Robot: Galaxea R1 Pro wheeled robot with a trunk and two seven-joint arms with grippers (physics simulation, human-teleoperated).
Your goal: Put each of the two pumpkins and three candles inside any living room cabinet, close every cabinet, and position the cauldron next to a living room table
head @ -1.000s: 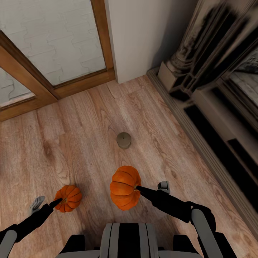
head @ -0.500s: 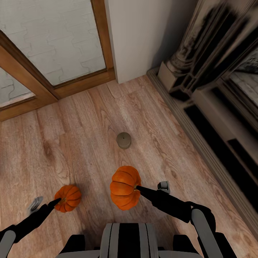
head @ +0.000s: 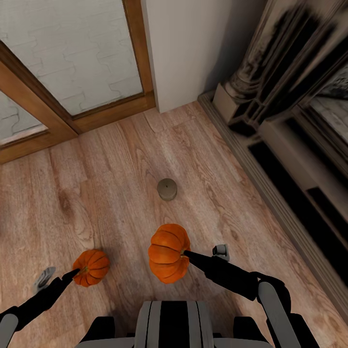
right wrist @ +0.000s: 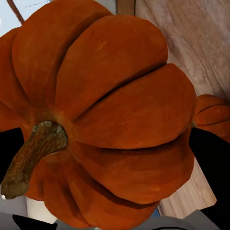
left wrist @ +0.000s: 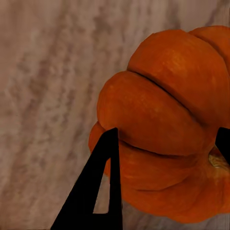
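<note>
Your right gripper (head: 182,253) is clamped on the large pumpkin (head: 168,252). In the head view it sits at lower centre, just ahead of the trunk and above the floor (head: 121,159). In the right wrist view this pumpkin (right wrist: 100,120) shows its ribs and brown stem (right wrist: 33,155) close up, with dark fingers (right wrist: 211,177) at its sides.

Your left gripper (head: 75,274) holds the small pumpkin (head: 91,267), low and to the left in the head view. In the left wrist view one black finger (left wrist: 98,191) lies against the near side of that pumpkin (left wrist: 163,124) and the other finger's tip shows at the far side, so the fingers are closed on it. From these pictures you cannot tell whether it rests on the floor or is lifted clear.

One candle (head: 166,189) stands upright on the floor ahead of the large pumpkin, well apart from both pumpkins.

A wood-framed glass door (head: 72,58) is at upper left, a white wall corner (head: 193,48) at top centre, and a dark fireplace surround (head: 290,121) runs along the right.
</note>
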